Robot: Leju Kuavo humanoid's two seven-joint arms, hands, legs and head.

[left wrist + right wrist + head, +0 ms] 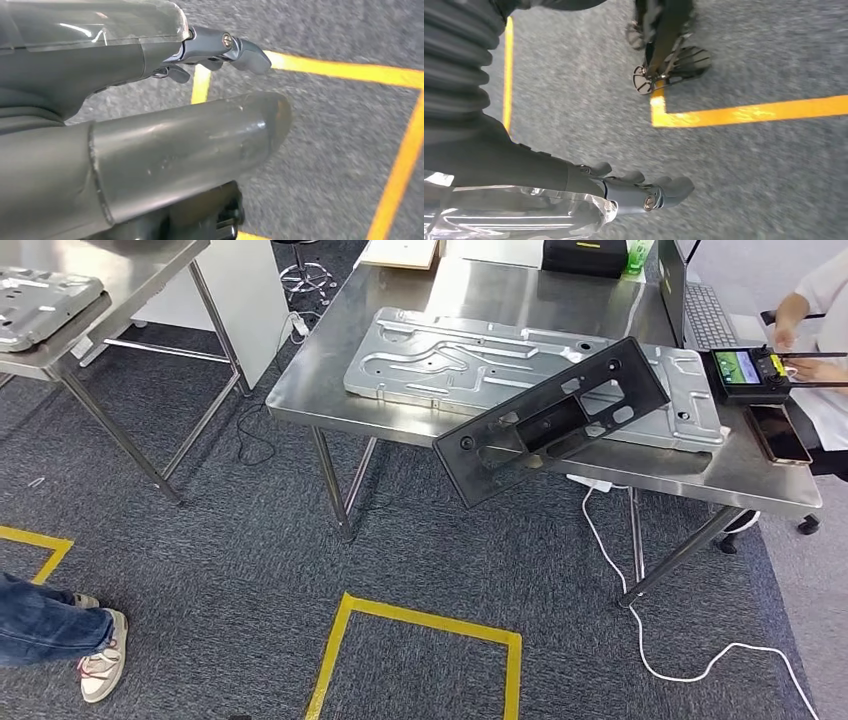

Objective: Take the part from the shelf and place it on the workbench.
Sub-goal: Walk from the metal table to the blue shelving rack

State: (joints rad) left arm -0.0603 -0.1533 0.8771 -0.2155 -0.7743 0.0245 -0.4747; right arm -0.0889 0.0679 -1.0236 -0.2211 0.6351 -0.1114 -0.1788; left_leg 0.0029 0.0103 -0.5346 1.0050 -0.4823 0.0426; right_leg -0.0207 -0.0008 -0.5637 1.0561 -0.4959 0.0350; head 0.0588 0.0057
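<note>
Black flat part (556, 420) — slotted, tilted across the workbench (330, 380) edge — both robot hands (220, 50) (644, 192) hold nothing, fingers loose.

Left hand (165, 110) fills most of frame: thick grey thumb (200, 145) across middle, darker fingers (235, 50) extended beyond it under clear cover (95, 22). Nothing in hand; fingers and thumb apart. Beneath hand, grey carpet (330, 145). Yellow tape lines (350, 71) on carpet, meeting at corner near frame edge.
</note>
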